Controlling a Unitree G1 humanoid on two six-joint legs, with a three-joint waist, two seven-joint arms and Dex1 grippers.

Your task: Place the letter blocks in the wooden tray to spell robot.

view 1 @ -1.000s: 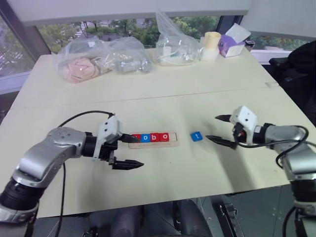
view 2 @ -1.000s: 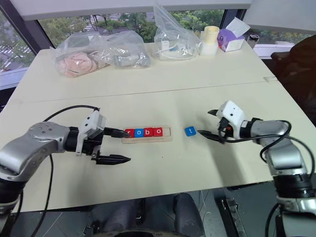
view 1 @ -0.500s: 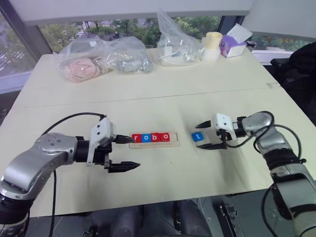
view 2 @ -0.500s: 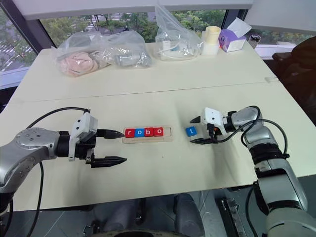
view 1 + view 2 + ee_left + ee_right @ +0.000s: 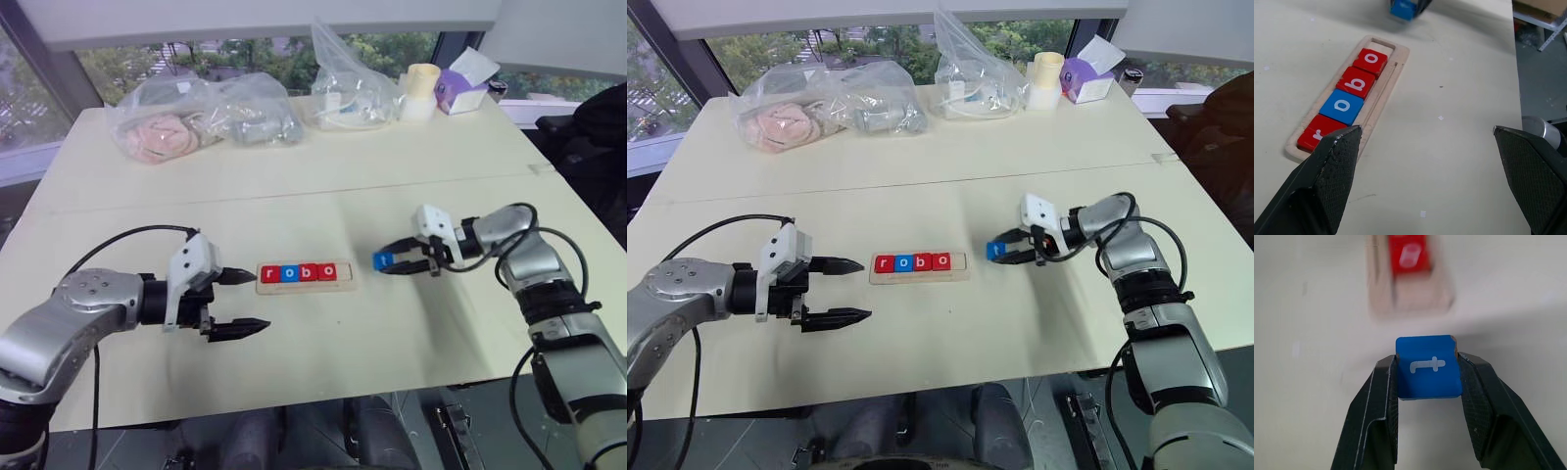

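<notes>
Clamped the blue t block [image 5: 1427,366] between the right gripper [image 5: 396,263] fingers, just right of the wooden tray [image 5: 305,275]. Kept left gripper [image 5: 240,301] fingers wide apart, idle. Best lowered flat into the empty end slot beside the last o [image 5: 330,272].

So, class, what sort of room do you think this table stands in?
Probably an office or lab upstairs in a building. The big pale table stands at tall windows with treetops outside, and a tissue box and bagged supplies sit along its far edge.
</notes>
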